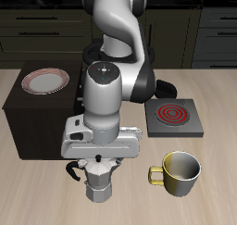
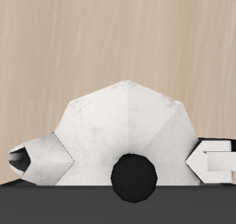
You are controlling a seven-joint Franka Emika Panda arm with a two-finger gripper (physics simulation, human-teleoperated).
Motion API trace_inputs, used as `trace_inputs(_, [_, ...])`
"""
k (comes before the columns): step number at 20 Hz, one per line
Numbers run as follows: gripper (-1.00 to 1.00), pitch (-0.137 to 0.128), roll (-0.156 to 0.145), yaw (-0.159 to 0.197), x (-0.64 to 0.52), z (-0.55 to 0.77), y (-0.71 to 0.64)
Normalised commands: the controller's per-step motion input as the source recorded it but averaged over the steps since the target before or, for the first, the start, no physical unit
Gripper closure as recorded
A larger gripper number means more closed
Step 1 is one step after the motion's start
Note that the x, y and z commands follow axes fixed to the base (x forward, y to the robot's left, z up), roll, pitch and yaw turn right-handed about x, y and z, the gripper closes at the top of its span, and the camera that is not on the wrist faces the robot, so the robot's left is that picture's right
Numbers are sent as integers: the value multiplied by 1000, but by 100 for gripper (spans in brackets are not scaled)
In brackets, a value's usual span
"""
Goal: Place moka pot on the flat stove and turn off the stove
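Note:
The moka pot [image 1: 97, 184], silver and faceted with a black side handle, stands upright near the table's front edge. My gripper [image 1: 97, 164] hangs directly over it, its fingers reaching down on either side of the lid. In the wrist view the moka pot [image 2: 120, 117] fills the space between the two fingertips [image 2: 214, 159], and its black lid knob [image 2: 134, 175] is centred below my gripper [image 2: 115, 159]. The jaws stand wide, open around the pot's top. The flat stove [image 1: 176, 119], dark grey with glowing red rings, lies farther back, beside the robot's base.
A yellowish-green mug [image 1: 178, 171] stands close beside the moka pot, in front of the stove. A dark-brown cabinet [image 1: 32, 113] with a red-rimmed plate [image 1: 44, 81] on top sits on the pot's other side.

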Motion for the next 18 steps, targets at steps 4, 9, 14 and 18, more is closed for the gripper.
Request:
trace_inputs(4, [100, -42, -10, -25, -11, 150, 66])
trace_inputs(9, [100, -51, -7, -36, -85, 229, 161])
trace_inputs(14, [100, -74, -29, -65, -169, 300, 131])
trace_inputs(18, [100, -56, 20, -59, -320, 346, 306])
